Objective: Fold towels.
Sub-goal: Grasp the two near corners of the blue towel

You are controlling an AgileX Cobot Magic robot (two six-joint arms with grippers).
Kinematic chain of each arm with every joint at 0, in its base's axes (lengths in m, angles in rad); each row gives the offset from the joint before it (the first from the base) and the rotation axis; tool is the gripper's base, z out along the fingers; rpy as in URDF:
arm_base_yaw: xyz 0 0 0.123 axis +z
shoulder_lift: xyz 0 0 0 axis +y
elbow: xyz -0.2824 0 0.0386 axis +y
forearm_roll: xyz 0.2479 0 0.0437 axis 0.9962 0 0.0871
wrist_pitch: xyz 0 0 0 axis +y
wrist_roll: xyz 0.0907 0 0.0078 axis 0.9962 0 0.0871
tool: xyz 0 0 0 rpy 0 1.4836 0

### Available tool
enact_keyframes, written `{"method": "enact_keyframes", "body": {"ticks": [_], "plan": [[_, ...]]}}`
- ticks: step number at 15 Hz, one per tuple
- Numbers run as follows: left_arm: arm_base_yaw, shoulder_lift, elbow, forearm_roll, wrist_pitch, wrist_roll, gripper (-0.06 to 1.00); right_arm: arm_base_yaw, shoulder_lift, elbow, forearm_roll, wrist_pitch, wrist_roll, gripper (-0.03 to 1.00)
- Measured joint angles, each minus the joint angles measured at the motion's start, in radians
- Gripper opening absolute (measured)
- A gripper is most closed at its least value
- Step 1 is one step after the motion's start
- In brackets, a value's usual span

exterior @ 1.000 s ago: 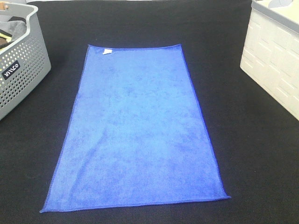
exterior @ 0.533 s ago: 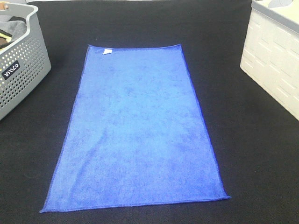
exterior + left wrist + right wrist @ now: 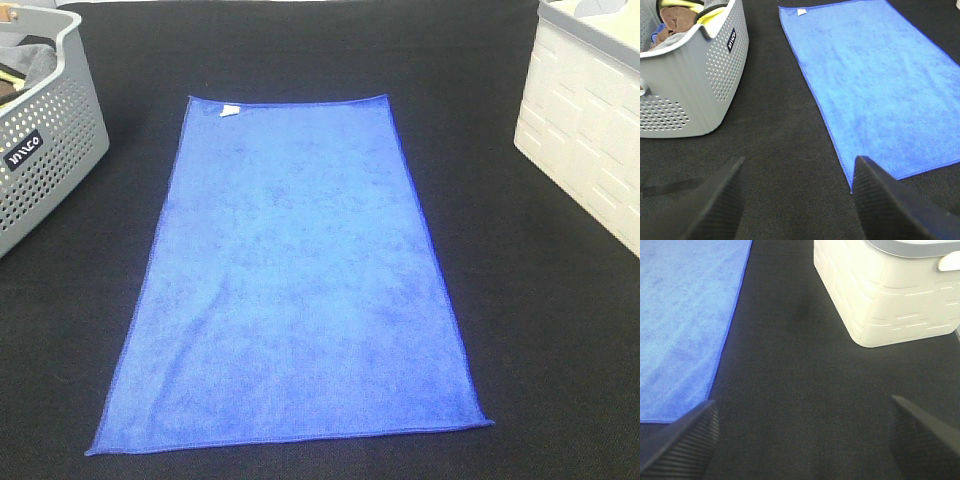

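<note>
Towel [image 3: 290, 270] flat, long axis away from me; my left tool [image 3: 799, 167] and right tool [image 3: 804, 405], both apart, flank near corners.

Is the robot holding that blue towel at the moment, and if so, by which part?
Nothing is held. The left gripper and the right gripper both stand open and empty; the bright royal-blue rectangular microfibre towel lies flat, untouched.

A small dark label [image 3: 22, 152] with white capital letters is showing on the perforated wall of the grey basket [image 3: 70, 120] standing at the far left corner of the table [image 3: 300, 50]. The word is seemingly ending in "CO", the rest blurring. The white tag [image 3: 229, 110] at the blue towel's [image 3: 290, 280] far corner is showing no legible print.
</note>
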Motion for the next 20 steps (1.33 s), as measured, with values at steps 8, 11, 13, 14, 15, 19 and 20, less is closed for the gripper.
{"method": "enact_keyframes", "body": {"ticks": [8,11,13,14,15,19,20], "plan": [[0.000,0.000,0.000,0.000,0.000,0.000,0.60,0.000,0.000,0.000,0.000,0.000,0.000,0.85],[0.000,0.000,0.000,0.000,0.000,0.000,0.60,0.000,0.000,0.000,0.000,0.000,0.000,0.85],[0.000,0.000,0.000,0.000,0.000,0.000,0.60,0.000,0.000,0.000,0.000,0.000,0.000,0.85],[0.000,0.000,0.000,0.000,0.000,0.000,0.60,0.000,0.000,0.000,0.000,0.000,0.000,0.85],[0.000,0.000,0.000,0.000,0.000,0.000,0.60,0.000,0.000,0.000,0.000,0.000,0.000,0.85],[0.000,0.000,0.000,-0.001,0.000,0.000,0.60,0.000,0.000,0.000,0.000,0.000,0.000,0.85],[0.000,0.000,0.000,-0.001,0.000,0.000,0.60,0.000,0.000,0.000,0.000,0.000,0.000,0.85]]}}
